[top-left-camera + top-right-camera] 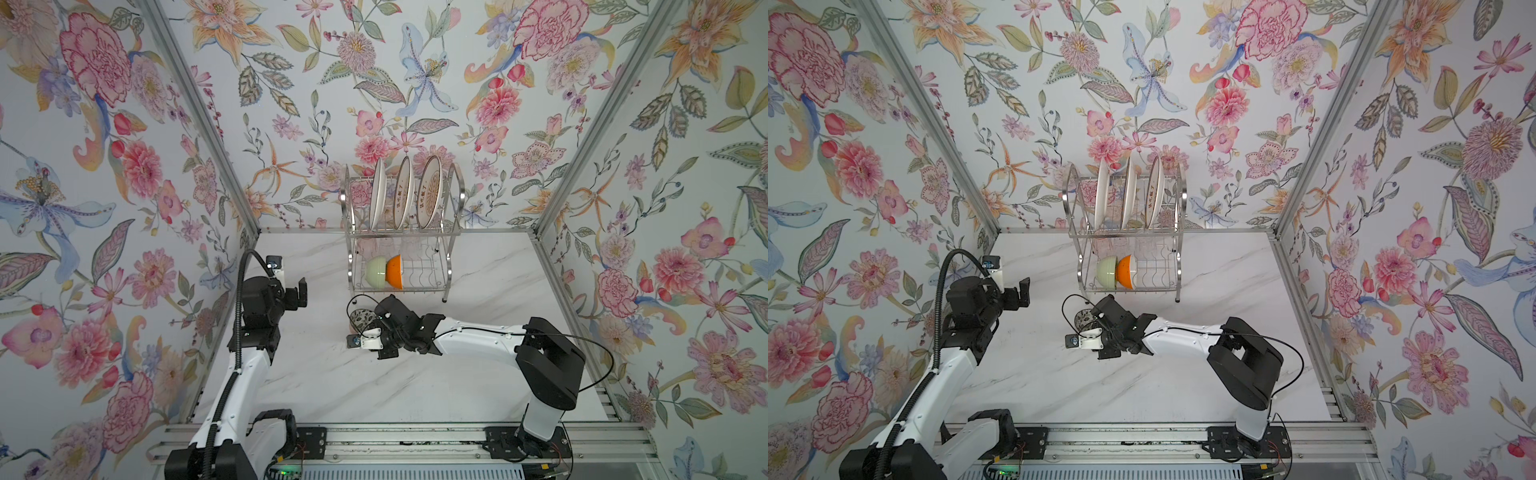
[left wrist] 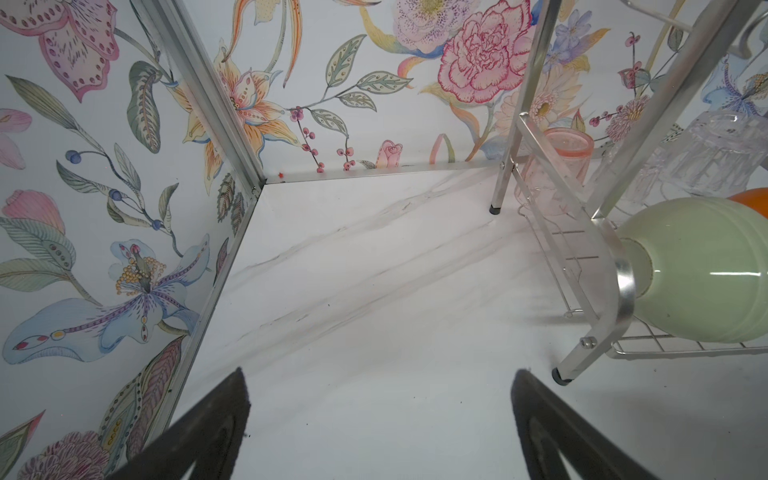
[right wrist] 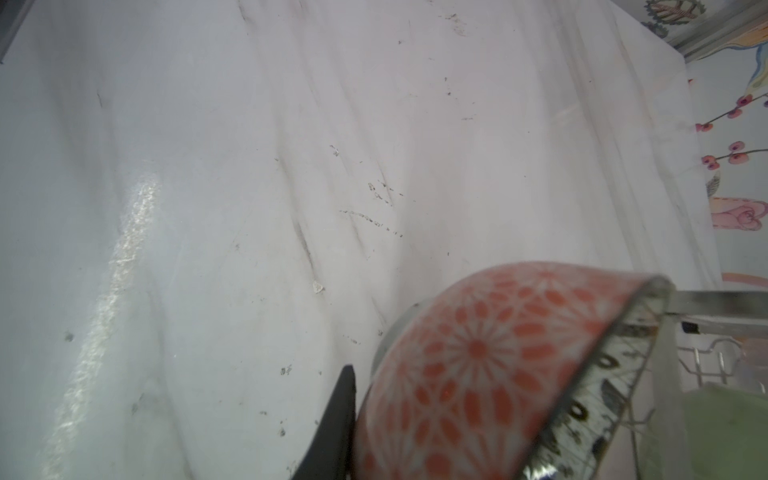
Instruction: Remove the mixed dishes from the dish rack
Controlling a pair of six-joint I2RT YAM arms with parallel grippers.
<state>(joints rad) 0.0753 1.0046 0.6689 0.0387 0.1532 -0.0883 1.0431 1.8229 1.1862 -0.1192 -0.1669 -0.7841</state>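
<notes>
1. Against the back wall, midway along the bench [image 1: 332, 386], stands the dish rack [image 1: 450, 266]. Floral walls close the bench on the left, back and right, with a metal post [image 1: 199, 112] in each rear corner.
2. Its upper tier holds three white plates [image 1: 430, 193] on edge, side by side. At the left end of the lower tier, the green bowl [image 1: 376, 272] and the orange bowl [image 1: 395, 272] lie on their sides, touching. To their right the lower wires are bare.
3. In the left wrist view a pink cup [image 2: 557, 166] and a clear cup [image 2: 715, 153] sit behind the bowls. I cannot tell which wires carry them.
4. The right hand [image 1: 370, 321] is pinched narrow on the rim of the pink-patterned bowl [image 3: 478, 361], one finger [image 3: 340, 415] against the outer wall. This bowl is out of the rack, tilted, just in front of the rack's near left foot. I cannot tell whether it touches the bench.
5. The left hand [image 2: 380, 374] is spread wide and holds nothing. It hangs near the left wall, with bare bench between it and the rack's left legs.
6. The right arm lies across the middle of the bench from the right. Bare bench runs in front of it and to the right of the rack.
</notes>
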